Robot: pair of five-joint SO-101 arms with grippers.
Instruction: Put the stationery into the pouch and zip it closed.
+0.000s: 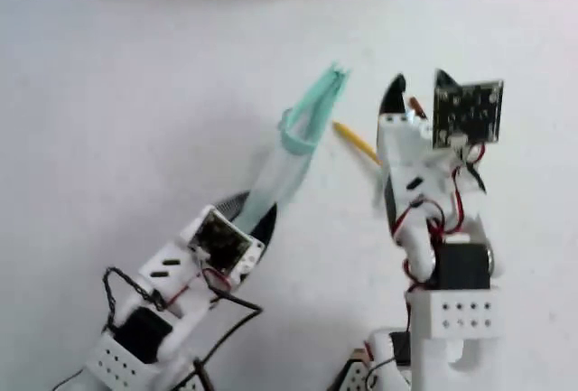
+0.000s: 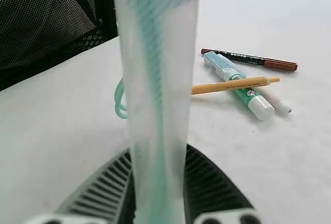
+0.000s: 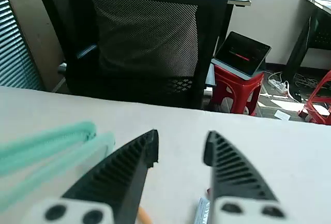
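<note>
Left claw (image 2: 158,182) pinching translucent teal-zip plastic pouch (image 2: 155,53). Right claw (image 3: 181,151) spread above yellow pencil (image 2: 232,85), brown marker (image 2: 248,59), green-white tube (image 2: 220,64) on white counter (image 2: 289,146). Nothing packed yet, zip pending.

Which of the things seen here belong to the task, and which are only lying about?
For the job: pouch, held in the left pincer; yellow pen; brown marker; green and white tube; right pincer, open, near them.

Only lying about: black mesh chair, red stool, dark tablet, all beyond the table.
</note>
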